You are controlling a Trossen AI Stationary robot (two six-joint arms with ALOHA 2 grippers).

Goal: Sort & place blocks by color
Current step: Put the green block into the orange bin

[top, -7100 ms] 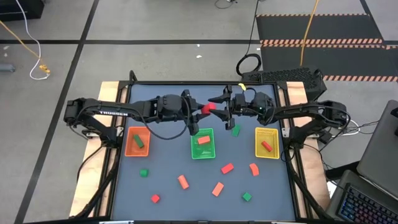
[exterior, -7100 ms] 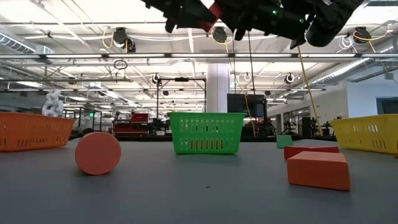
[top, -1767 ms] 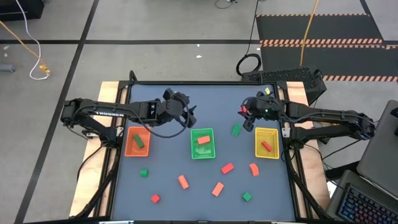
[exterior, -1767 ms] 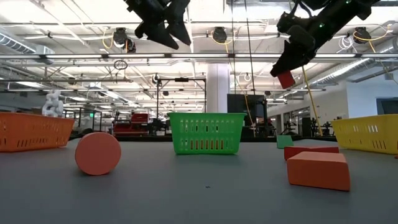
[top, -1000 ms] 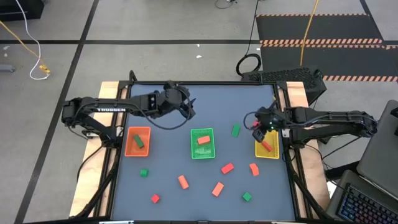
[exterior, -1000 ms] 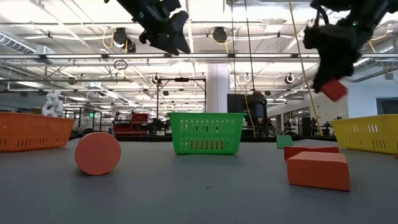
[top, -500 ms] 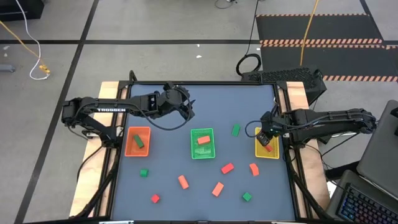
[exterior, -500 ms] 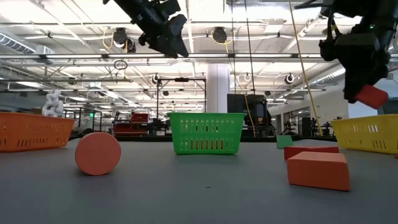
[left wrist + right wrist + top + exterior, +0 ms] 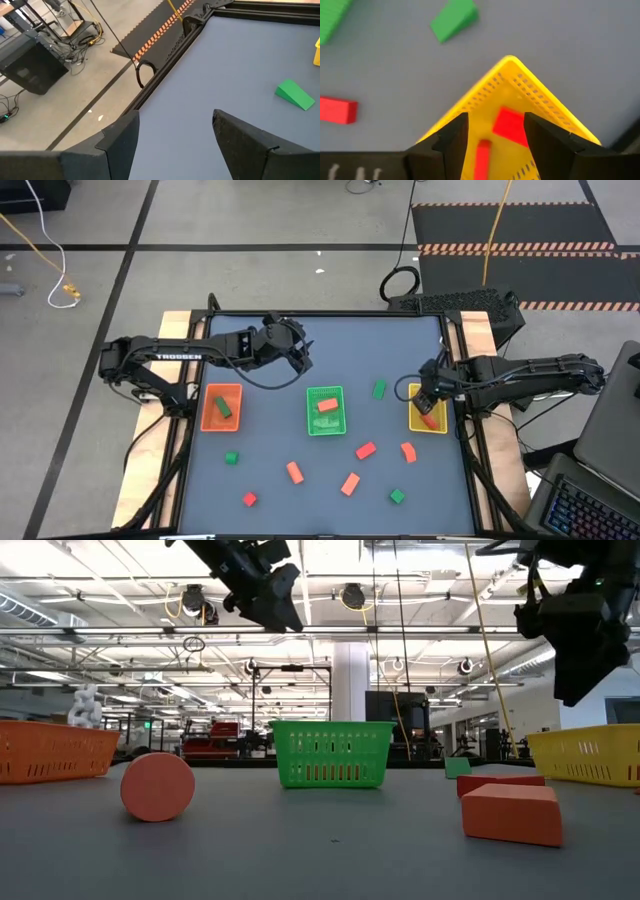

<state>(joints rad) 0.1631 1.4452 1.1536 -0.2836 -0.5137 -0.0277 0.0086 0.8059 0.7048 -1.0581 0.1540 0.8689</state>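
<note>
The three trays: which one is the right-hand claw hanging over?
The yellow tray, at the table's right edge; the right gripper hangs over it. The green and orange ones have none above.

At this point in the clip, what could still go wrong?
The right gripper is open low over the yellow tray, so pulling back carelessly could catch its rim. The sorting looks off: an orange block lies in the green tray and a green block in the orange tray, which may need redoing.
</note>
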